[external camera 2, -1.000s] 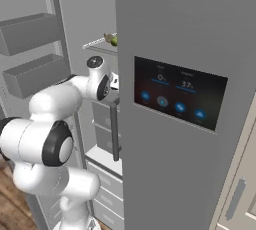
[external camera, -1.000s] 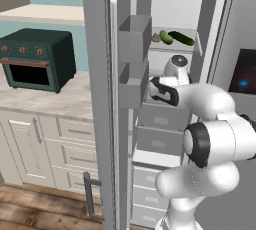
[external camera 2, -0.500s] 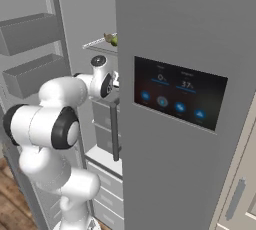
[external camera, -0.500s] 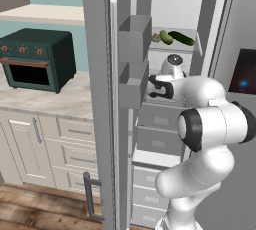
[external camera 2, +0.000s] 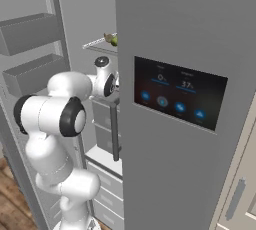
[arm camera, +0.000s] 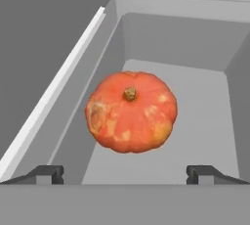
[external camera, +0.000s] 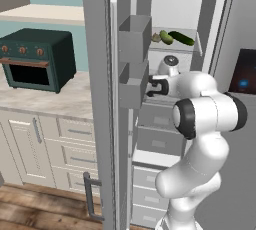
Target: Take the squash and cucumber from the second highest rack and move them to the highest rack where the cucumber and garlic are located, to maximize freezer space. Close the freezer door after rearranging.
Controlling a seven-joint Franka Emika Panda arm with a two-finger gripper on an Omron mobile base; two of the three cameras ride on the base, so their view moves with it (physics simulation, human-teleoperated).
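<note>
Squash [arm camera: 131, 111] sits just ahead of my open tool [arm camera: 126, 174]; if I close off-centre, I reckon its rounded sides could slip free.

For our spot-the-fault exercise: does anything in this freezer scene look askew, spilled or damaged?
Nothing stands out. The round orange squash sits stem-up and whole ahead of the open claw tips; the long dark green cucumber lies flat on the pale top rack.
</note>
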